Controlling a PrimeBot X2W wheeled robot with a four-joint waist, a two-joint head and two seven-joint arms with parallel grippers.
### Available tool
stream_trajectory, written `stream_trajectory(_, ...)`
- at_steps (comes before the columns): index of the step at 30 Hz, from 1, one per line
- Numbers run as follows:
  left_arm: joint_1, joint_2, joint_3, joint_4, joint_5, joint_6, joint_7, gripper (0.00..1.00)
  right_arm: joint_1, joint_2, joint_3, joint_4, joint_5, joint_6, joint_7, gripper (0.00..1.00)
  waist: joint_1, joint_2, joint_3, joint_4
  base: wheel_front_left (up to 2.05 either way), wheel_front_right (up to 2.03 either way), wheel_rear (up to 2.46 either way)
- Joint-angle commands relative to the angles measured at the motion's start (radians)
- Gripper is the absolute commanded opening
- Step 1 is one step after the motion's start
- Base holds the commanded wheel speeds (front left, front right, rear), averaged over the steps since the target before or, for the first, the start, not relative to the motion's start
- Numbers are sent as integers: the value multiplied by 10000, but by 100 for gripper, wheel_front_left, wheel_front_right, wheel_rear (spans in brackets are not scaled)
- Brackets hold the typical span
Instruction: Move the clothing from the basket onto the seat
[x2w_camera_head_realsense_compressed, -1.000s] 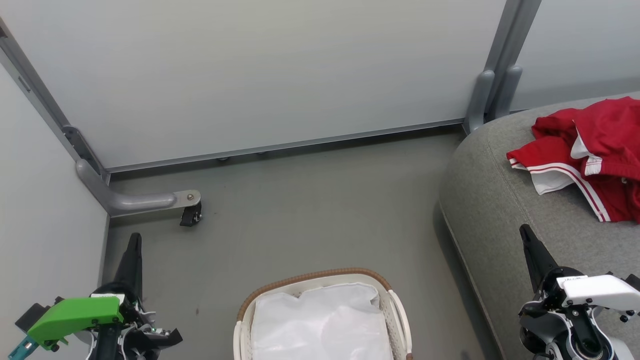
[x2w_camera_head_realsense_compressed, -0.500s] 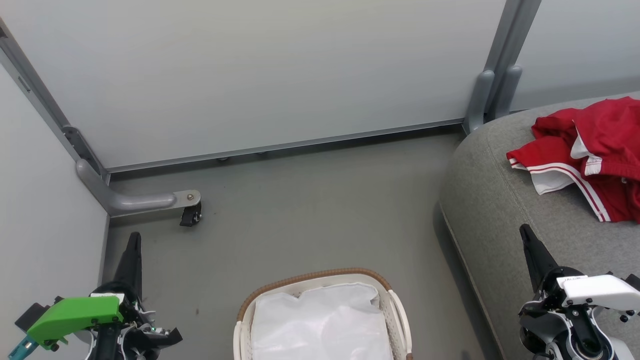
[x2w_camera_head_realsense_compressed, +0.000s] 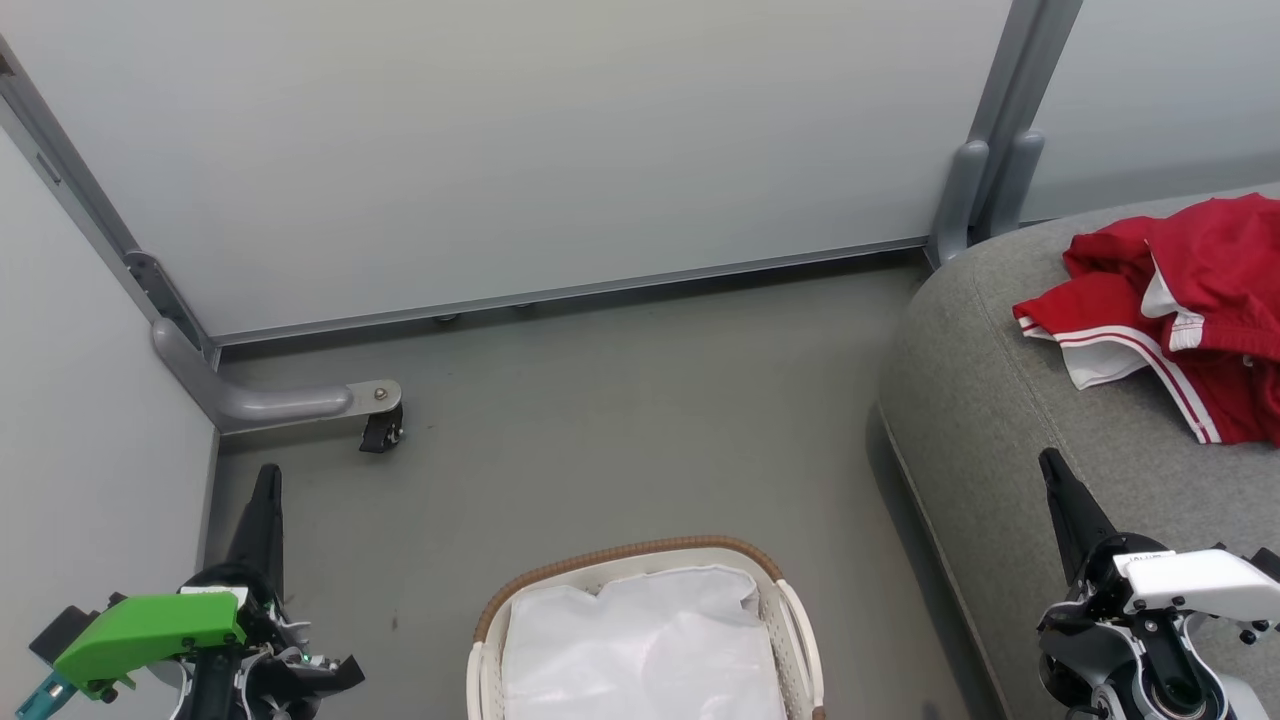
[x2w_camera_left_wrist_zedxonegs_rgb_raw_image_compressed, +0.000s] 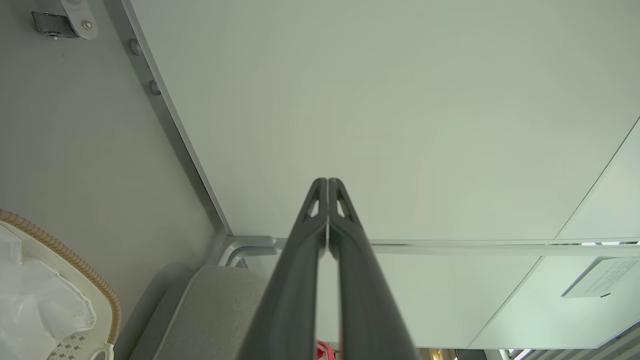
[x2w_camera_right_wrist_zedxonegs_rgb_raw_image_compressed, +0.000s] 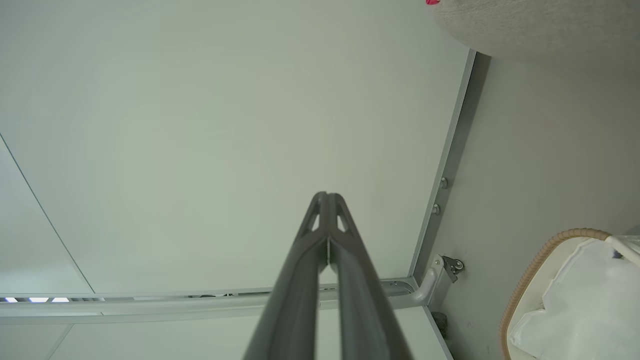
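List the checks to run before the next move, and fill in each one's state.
1. Clothing on the seat: ok; it lies on top, back from the rounded edge.
2. Basket emptied: cannot tell; the white liner shows with no red on it, but the near end is cut off.
3. Left gripper empty: ok; fingers shut together, nothing between them.
4. Right gripper empty: ok; shut, nothing between the fingers.
5. Right gripper apart from the clothing: ok in the head view.
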Motion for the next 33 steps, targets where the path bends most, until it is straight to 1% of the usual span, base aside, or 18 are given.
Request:
stream_trajectory(1, -110, 21, 50, 6, 41, -68, 46, 0, -83, -59, -19, -37, 31, -3, 28, 0, 0, 0, 0, 0, 0, 0, 0)
stream_trajectory(33, -116, -11, 89, 7, 68, -62, 64, 0, -82, -59, -18, -35, 31, -3, 27, 0, 0, 0, 0, 0, 0, 0, 0)
